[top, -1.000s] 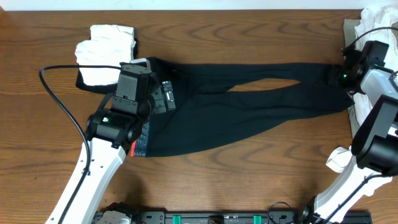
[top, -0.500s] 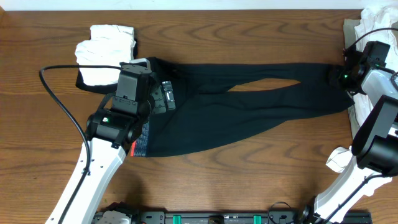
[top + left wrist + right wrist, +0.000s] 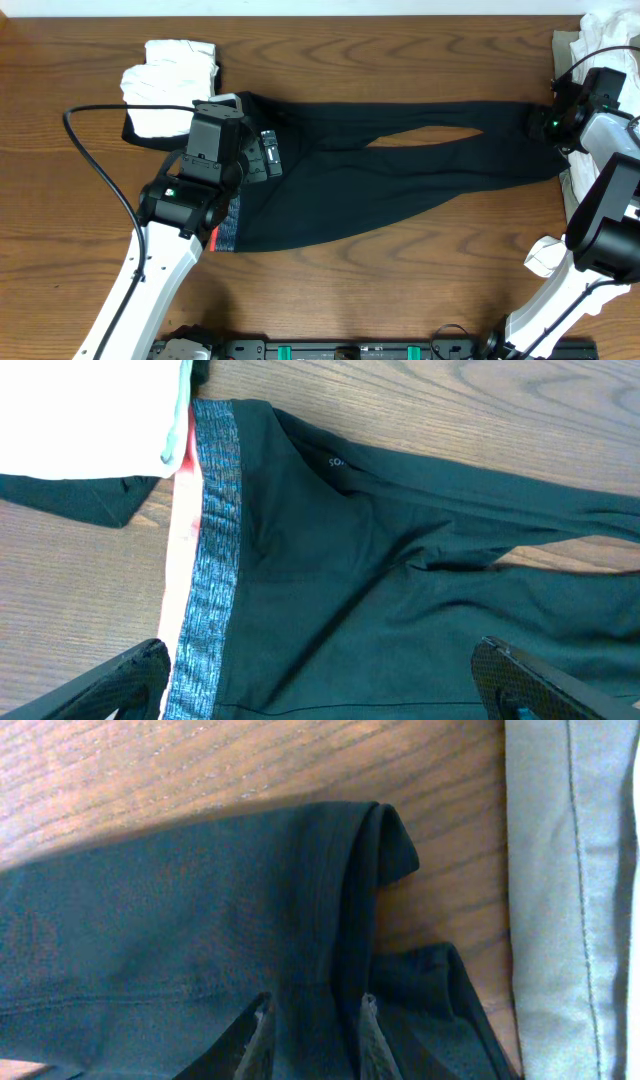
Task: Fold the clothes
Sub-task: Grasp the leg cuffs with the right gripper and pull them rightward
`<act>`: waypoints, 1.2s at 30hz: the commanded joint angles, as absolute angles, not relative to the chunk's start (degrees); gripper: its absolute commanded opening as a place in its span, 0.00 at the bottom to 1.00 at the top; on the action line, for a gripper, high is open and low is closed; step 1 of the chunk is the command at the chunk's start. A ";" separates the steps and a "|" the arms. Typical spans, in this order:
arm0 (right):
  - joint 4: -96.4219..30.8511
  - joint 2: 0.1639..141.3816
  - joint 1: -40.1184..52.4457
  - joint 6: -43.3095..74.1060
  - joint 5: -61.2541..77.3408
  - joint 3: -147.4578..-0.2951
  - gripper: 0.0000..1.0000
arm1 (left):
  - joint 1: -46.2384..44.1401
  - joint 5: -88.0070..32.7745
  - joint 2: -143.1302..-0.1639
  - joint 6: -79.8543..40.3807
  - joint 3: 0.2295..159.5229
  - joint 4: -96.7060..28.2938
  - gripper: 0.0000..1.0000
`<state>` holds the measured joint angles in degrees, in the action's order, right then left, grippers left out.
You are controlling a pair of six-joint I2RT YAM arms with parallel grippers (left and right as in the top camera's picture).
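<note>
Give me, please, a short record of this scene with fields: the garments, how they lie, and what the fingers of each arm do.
leggings: black, spread flat on the table
waistband: grey with red edge, at the left end
leg ends: at the right end
left fingers: wide open, above the waistband area, holding nothing
right fingers: part open at one leg end
white garment: folded, beside the waistband
beige garment: beside the leg ends

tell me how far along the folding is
Done: one white garment sits folded at far left. In hand: the black leggings lie full length, unfolded; the right gripper is part open at a leg cuff, the left gripper hangs open over the waistband. Left: folding them, plus the heap at right.
</note>
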<state>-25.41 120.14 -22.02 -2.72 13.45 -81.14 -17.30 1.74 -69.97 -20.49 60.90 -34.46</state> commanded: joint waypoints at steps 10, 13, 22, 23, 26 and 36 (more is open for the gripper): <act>-24.93 118.85 -22.70 -2.57 13.50 -80.12 0.33 | -17.06 2.59 -69.63 -19.53 61.95 -34.41 0.98; -24.80 119.46 -22.70 -2.24 13.52 -80.12 0.33 | -17.06 2.59 -69.63 -19.53 61.95 -34.41 0.98; -24.49 119.50 -22.70 -0.69 14.41 -80.12 0.28 | -17.06 2.59 -69.63 -19.51 61.95 -34.41 0.98; -24.62 119.50 -22.70 -0.69 14.39 -80.12 0.28 | -17.04 2.59 -69.63 -19.51 61.95 -34.41 0.98; -24.95 119.50 -22.70 -0.69 14.39 -80.12 0.31 | -17.06 2.59 -69.63 -19.53 61.95 -34.41 0.98; -25.50 120.66 -22.65 -0.69 14.39 -80.09 0.32 | -17.06 2.59 -69.63 -19.53 61.95 -34.41 0.98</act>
<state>-25.56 120.16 -22.02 -0.99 13.69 -80.75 -17.30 1.74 -69.97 -20.49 60.90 -34.46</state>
